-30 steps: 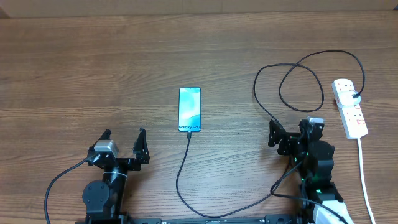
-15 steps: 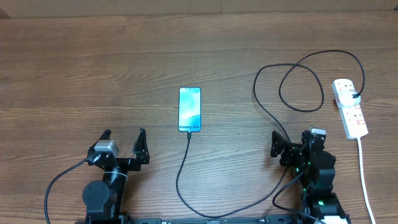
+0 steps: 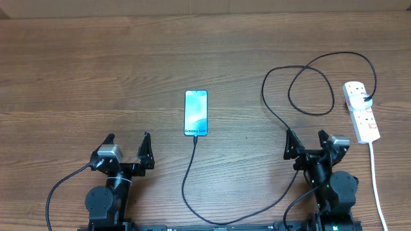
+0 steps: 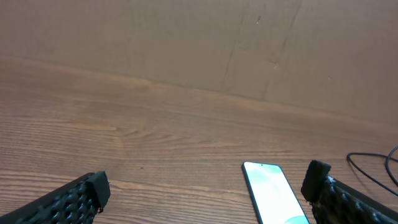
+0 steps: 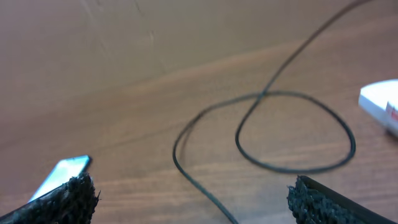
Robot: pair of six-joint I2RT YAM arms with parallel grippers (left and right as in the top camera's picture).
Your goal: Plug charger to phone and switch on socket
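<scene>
- Read "Galaxy S24" at near end of phone (image 3: pixel 196 113) screen; found it flat mid-table (image 3: pixel 77 70), lit blue, long edges pointing away from the arms
- Could not read print on socket (image 3: pixel 361 111), red patches only; placed it far right, white cord (image 3: pixel 376 179) trailing toward near edge
- Traced charger (image 3: pixel 186 186) from phone's near edge, round to the right, looping up to socket's far end; tip touching phone, seating impossible to judge
- Saw left gripper (image 3: pixel 128 136) spread wide, holding nothing, well apart from phone
- Saw right gripper (image 3: pixel 305 135) spread wide, holding nothing, between phone and socket, cable just beside
- Noted broad bare wood left of phone and toward far edge
</scene>
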